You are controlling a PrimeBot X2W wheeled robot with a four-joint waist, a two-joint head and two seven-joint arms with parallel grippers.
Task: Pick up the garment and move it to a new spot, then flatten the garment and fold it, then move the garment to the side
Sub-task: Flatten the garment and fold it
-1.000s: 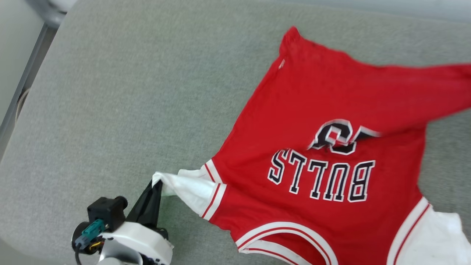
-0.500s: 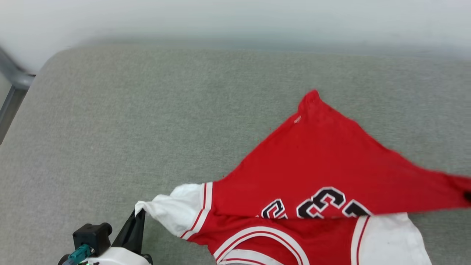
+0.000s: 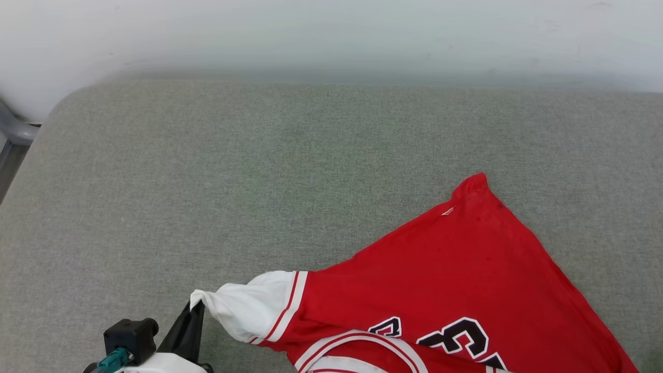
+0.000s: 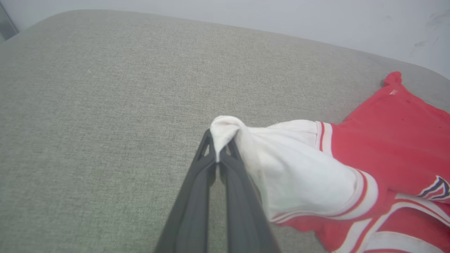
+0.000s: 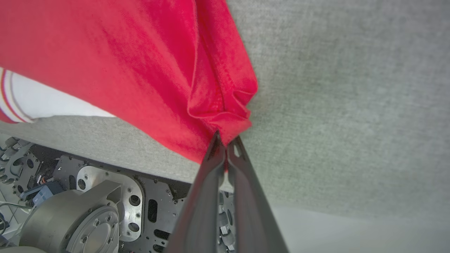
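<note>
Head view gives the layout: garment (image 3: 445, 269) spread red over the lower right of the grey fabric table (image 3: 207, 181), white sleeve (image 3: 248, 305) stretched toward the left gripper (image 3: 196, 308) at bottom left. Left wrist view shows close up its jaws pinched shut on the sleeve tip, rest of garment trailing right. Right wrist view adds the right gripper (image 5: 226, 140), jaws shut on a bunched red corner, w/ the robot's base (image 5: 88, 211) beneath the table edge.
</note>
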